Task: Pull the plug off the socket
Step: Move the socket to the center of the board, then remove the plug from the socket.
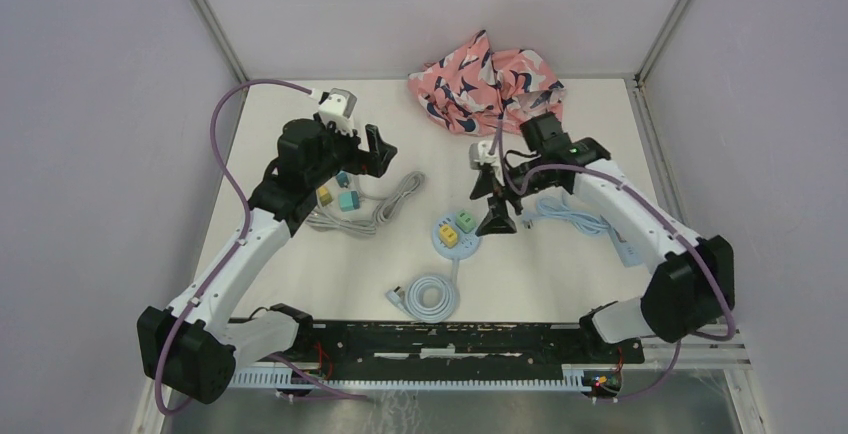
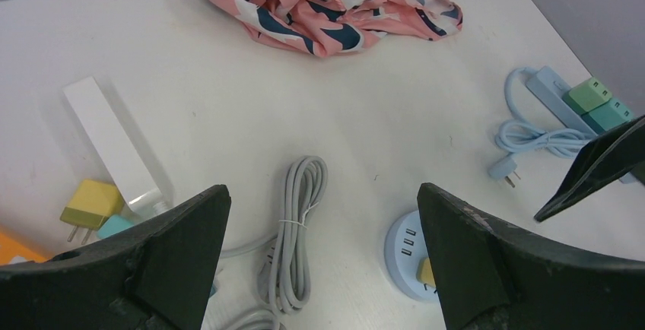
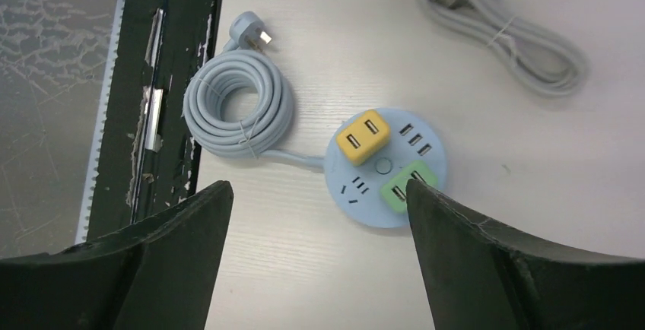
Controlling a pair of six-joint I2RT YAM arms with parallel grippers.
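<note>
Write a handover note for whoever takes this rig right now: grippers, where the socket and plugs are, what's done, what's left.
Left gripper: open, empty, near the grey cable bundle.
Right gripper: open, empty, above the round blue socket.
Yellow plug and green plug: both seated in that socket.
Done: approach only.
Left: grip a plug and pull it off.

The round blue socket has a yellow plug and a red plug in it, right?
Not quite. The round blue socket holds a yellow plug and a green plug, not a red one. The right wrist view shows it best.
</note>
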